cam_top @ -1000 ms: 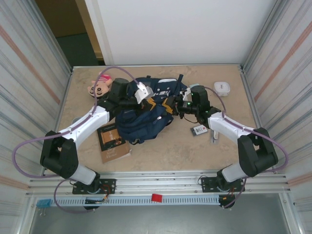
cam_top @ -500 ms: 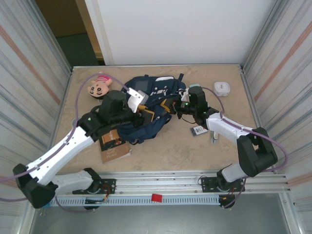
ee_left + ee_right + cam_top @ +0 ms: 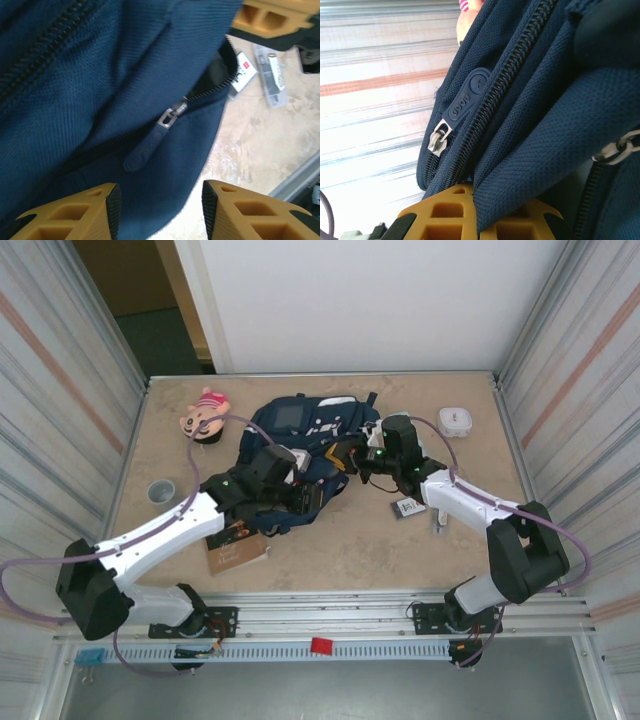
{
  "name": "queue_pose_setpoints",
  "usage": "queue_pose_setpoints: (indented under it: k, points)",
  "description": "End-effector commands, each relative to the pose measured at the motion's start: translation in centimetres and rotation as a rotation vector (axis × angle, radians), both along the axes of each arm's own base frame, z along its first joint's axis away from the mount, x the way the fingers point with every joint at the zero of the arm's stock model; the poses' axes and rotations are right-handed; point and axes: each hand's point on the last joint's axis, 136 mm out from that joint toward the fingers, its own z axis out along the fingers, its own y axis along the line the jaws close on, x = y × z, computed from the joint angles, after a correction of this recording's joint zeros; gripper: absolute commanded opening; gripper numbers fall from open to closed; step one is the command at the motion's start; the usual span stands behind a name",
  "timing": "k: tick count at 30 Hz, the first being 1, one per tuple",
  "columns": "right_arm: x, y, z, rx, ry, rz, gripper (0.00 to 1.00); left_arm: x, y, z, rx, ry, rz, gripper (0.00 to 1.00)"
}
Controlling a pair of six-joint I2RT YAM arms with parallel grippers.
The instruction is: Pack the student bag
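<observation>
We find the large navy-blue fabric backpack (image 3: 300,430) lying mid-way across the beige tabletop (image 3: 380,550), slightly toward the far side. The right pincer (image 3: 352,456) is clamped narrow on a fold at its right edge. The left pincer (image 3: 159,200) stands part-open and empty, just short of the navy rubber zip pull (image 3: 145,150). We judge that closing here could catch cloth instead of the pull, and a weak right hold would let the backpack drag.

A: How many of each on the table (image 3: 350,550)?
B: One bag (image 3: 322,426), one doll (image 3: 203,415), one book (image 3: 235,552) — that's the big stuff.
A: And the small?
B: One grey cup (image 3: 161,490), one white box (image 3: 456,421), one card (image 3: 408,507), one slim clear packet.
</observation>
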Motion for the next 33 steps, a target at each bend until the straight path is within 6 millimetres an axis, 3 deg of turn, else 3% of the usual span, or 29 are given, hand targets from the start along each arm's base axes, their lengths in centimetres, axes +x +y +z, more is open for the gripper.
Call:
queue_pose_setpoints:
  k: [1,7,10,19,26,33]
  points:
    - [0.5,1.0,4.5,0.05,-0.143,0.023,0.0,2.1,-0.7,1.7,-0.014,-0.066,0.054,0.48]
    - [0.3,1.1,5.0,0.051,-0.151,0.03,0.0,3.4,-0.3,1.1,0.05,-0.088,0.099,0.48]
    - [0.1,1.3,5.0,0.052,-0.152,0.04,0.0,3.8,-1.1,1.3,0.034,-0.102,0.082,0.44]
    - [0.0,0.8,3.9,0.02,-0.151,0.078,0.0,3.5,-1.8,2.2,0.031,-0.116,0.024,0.0]
    - [1.0,-1.1,2.6,0.013,-0.121,0.104,0.0,1.7,1.7,0.6,0.104,-0.072,0.024,0.0]
    - [3.1,-3.8,3.1,0.021,-0.117,0.108,0.0,-0.5,4.8,-0.7,0.114,-0.069,-0.005,0.0]
